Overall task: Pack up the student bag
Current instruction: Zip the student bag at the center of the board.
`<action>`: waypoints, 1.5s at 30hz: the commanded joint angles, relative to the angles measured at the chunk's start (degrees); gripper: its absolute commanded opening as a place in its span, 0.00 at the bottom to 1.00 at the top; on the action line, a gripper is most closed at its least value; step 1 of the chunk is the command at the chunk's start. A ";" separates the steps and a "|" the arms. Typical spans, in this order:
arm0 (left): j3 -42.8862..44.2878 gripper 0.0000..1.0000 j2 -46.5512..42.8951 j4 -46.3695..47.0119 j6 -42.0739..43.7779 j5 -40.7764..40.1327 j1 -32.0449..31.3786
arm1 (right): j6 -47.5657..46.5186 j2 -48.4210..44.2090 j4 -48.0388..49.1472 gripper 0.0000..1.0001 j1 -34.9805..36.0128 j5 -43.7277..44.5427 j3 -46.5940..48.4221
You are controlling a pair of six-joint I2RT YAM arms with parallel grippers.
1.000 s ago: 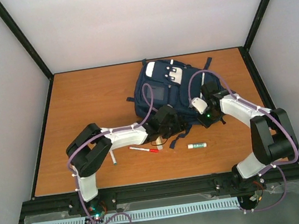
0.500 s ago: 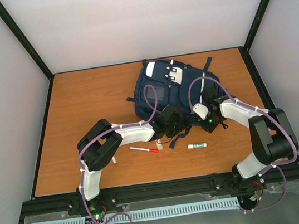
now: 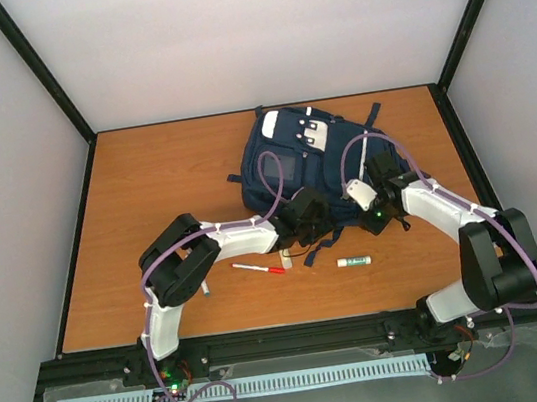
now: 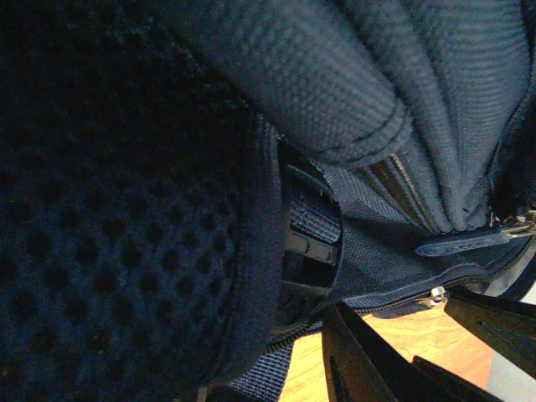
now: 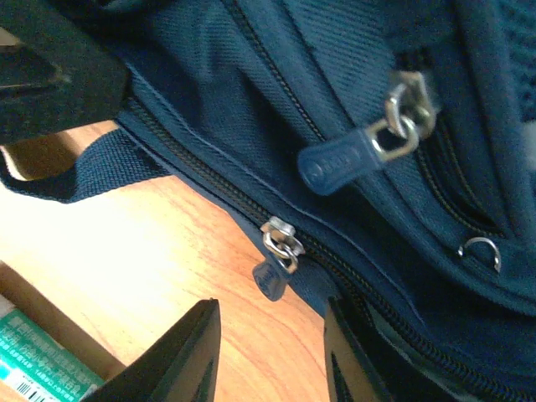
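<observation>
Noting positions: the student bag [image 3: 287,158] lies flat on the far right-of-centre part of the counter [image 3: 167,196], white-patched pocket away from the arms. Both arms reach its near edge and sit close together.

Left end effector [image 4: 394,322]: released, bare counter showing between the jaws, nothing held. It is pressed up close to the mesh back panel and a fold of fabric.

Right end effector [image 5: 268,335]: also released and empty. It hovers just short of the lower zip pull [image 5: 270,278]. A second, larger pull [image 5: 339,163] hangs higher on the bag.

The zip beside the lower slider looks closed, so I judge that opening comes before packing.

Risks from here:
- The lower pull is small and hangs out over the bare counter. A slightly off closure would pinch cloth or seam instead, and the slider would jam.
- With nothing anchoring it, the soft bag would probably slide or bunch when the pull is drawn.
- A loose strap [image 5: 75,172] lies beside the right jaws and could be caught.
- The red-capped pen [image 3: 258,267] and green-and-white stick [image 3: 353,261] lie near the bag's edge. A low arm sweep could knock them away.
- The wrists are near each other, so contact between them is possible.
</observation>
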 commanded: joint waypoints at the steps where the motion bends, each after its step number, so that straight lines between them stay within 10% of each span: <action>1: 3.18 0.38 1.32 0.44 0.60 -0.66 -0.23 | 1.63 1.36 2.01 0.37 0.13 -3.80 0.41; 22: 3.09 0.04 0.73 4.53 4.38 1.83 -0.25 | 3.15 9.24 10.85 0.33 0.15 3.62 1.73; 30: 2.82 0.02 0.10 3.68 5.12 1.00 -0.24 | 2.08 6.72 7.95 0.07 0.17 5.39 2.18; 45: 0.06 0.01 -1.67 0.99 6.26 -1.70 0.05 | -2.25 2.35 -8.22 0.03 -1.19 1.91 2.82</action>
